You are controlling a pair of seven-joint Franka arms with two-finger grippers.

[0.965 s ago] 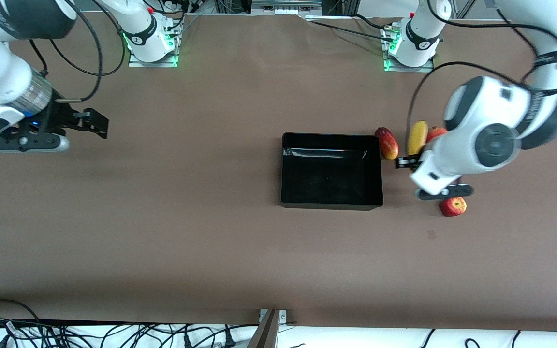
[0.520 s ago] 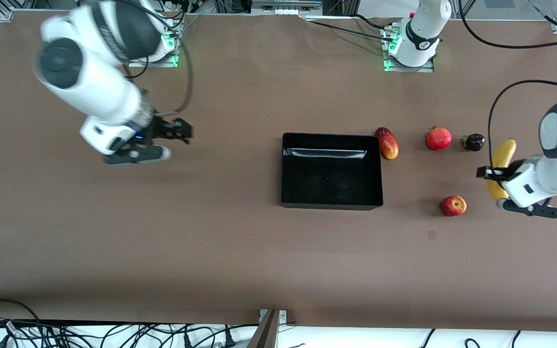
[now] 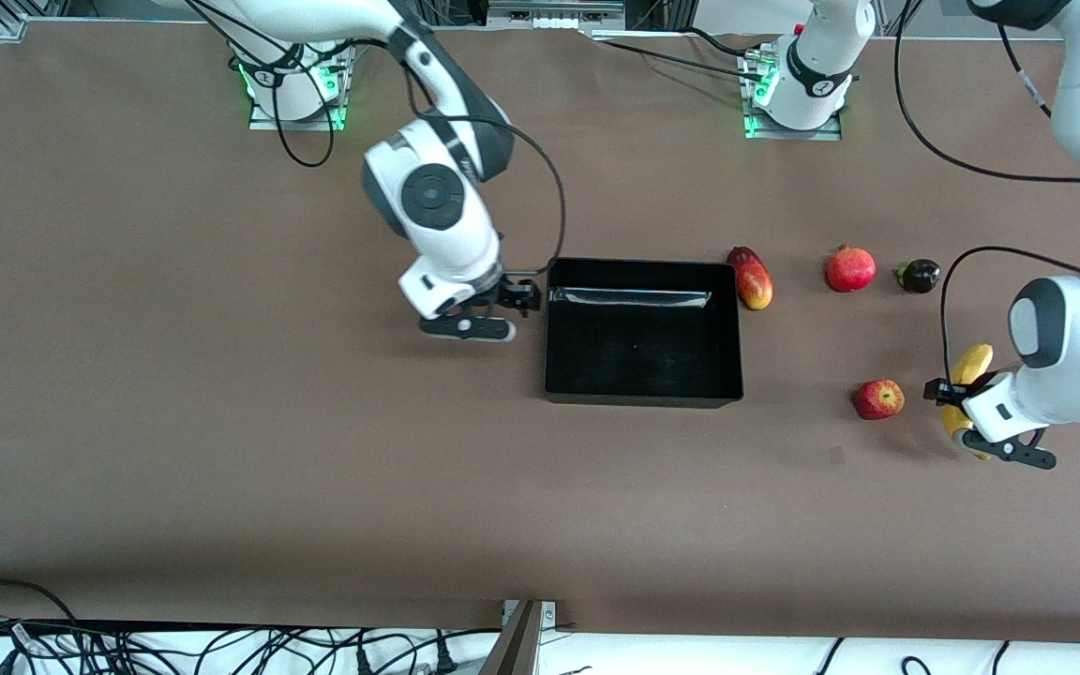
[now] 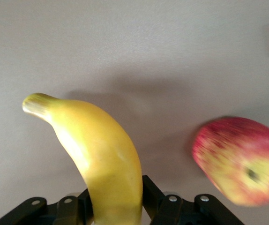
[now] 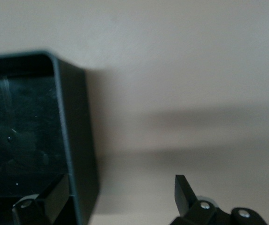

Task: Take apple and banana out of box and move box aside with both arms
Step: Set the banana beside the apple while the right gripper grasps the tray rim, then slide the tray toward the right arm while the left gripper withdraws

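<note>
The black box (image 3: pixel 641 400) sits mid-table. My right gripper (image 3: pixel 523 296) is open at the box's wall toward the right arm's end. In the right wrist view (image 5: pixel 120 183) one finger is over the box's inside and the other finger (image 5: pixel 183 192) is outside its wall (image 5: pixel 76 136). My left gripper (image 3: pixel 952 394) is shut on the yellow banana (image 3: pixel 971 366) and holds it low over the table beside the red apple (image 3: pixel 878 399), toward the left arm's end. The left wrist view shows the banana (image 4: pixel 101 154) between the fingers and the apple (image 4: pixel 240 159) beside it.
A red-yellow mango (image 3: pixel 754 278) lies against the box's far corner toward the left arm's end. A red pomegranate (image 3: pixel 850 269) and a small dark fruit (image 3: pixel 919 276) lie in a row past it, farther from the camera than the apple.
My right arm swung from the right arm's end of the table to the box's wall. My left gripper carried the banana from over the far fruits down beside the apple.
</note>
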